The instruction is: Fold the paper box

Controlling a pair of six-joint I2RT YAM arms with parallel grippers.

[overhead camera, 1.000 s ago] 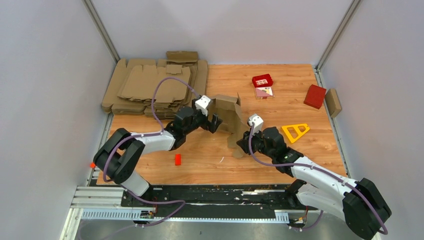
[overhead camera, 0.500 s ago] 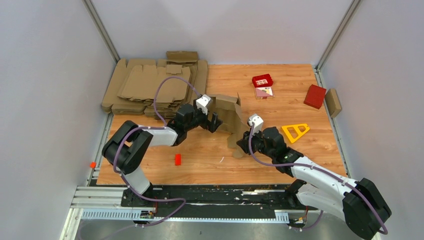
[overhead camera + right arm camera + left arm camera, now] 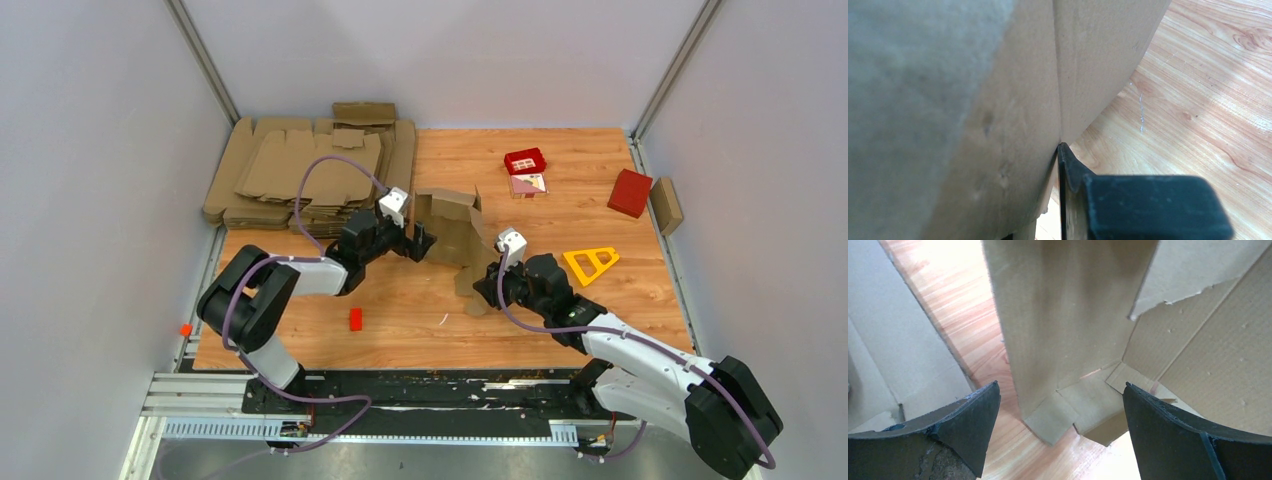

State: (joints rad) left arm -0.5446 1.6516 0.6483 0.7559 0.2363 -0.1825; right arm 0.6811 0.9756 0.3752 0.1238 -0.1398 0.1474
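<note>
- Brown paper box (image 3: 452,228) stands half-folded on the surface (image 3: 400,300), right of the cardboard blank pile (image 3: 300,175).
- Left tool (image 3: 422,242) gapes wide just beside its left wall, holding nothing.
- Right tool (image 3: 482,287) is pinched narrow on its near flap.

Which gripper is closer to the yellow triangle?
Right. The right gripper is left of the yellow triangle; the left gripper is farther, beyond the paper box.

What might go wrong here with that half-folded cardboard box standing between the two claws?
1. The paper box stands on edge, apparently pinched only at a lower flap by the right gripper; it could tip or slip free.
2. The left gripper, jaws wide open beside it, might push a wall in crookedly and crease it.
</note>
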